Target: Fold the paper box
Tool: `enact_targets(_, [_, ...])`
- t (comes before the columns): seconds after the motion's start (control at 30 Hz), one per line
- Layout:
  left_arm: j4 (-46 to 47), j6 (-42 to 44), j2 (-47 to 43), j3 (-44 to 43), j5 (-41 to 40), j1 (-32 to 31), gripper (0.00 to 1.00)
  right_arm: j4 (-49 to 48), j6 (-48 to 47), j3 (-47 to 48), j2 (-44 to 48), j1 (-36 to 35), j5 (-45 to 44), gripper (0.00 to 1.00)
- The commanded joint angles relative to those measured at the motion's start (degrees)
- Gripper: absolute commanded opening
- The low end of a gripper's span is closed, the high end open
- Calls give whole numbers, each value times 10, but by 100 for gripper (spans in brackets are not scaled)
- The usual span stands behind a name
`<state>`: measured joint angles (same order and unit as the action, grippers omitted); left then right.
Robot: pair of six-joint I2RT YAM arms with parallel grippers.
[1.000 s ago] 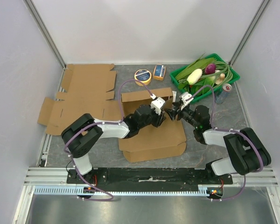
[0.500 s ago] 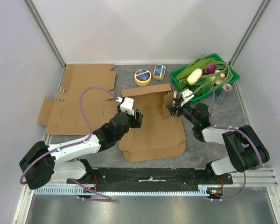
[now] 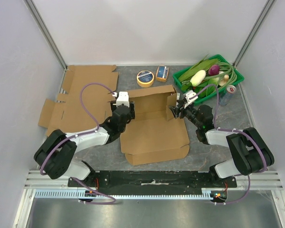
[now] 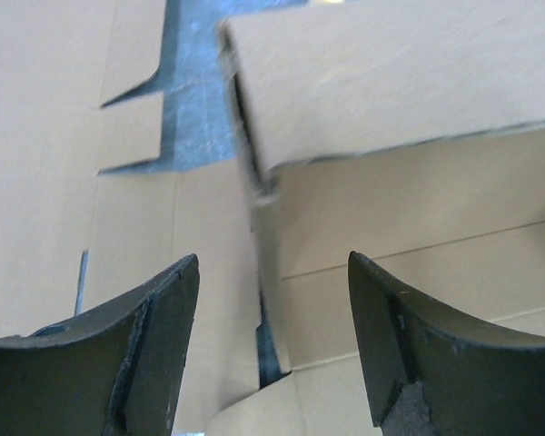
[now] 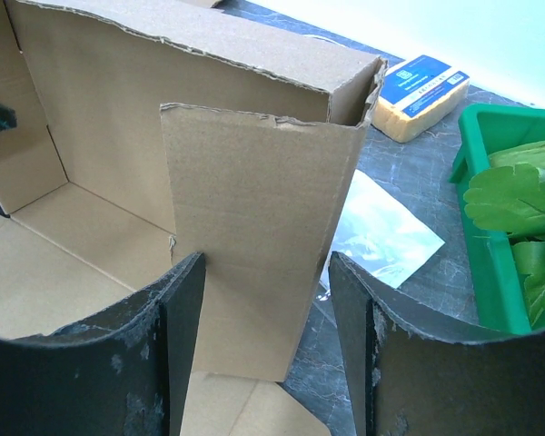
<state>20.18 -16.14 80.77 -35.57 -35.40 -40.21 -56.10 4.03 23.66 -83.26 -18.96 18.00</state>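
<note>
Paper box [image 3: 154, 128] is sitting half-formed at centre of frame on the table [image 3: 199, 157], with its back wall [image 3: 147, 97] standing up and its right side flap [image 5: 254, 236] standing upright. The right hand [image 3: 176, 111] is staying put at that flap, fingers well apart with the flap face just ahead of them; can't tell if it is actually pressing on it. The left hand [image 3: 125, 110] is the change: a second ago it was reaching across inside the box next to the right hand, and now it is sitting back at the box's rear left corner, fingers spread wide, gripping nothing, corner edge between them. So the right side is looking done and the left flap is likely next. Flat cardboard blanks [image 3: 83, 99] are lying at left, tape roll [image 3: 145, 78] and green tray [image 3: 233, 65] behind.
</note>
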Motion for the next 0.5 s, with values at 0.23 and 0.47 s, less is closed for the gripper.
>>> enact_targets(0.23, [280, 189, 76, -10, 47, 2, 30, 5, -3, 34, -20, 0, -19, 62])
enact_targets(0.47, [301, 190, 80, 9, 59, 3, 8, 4, 12, 54, -33, 0, -49, 51])
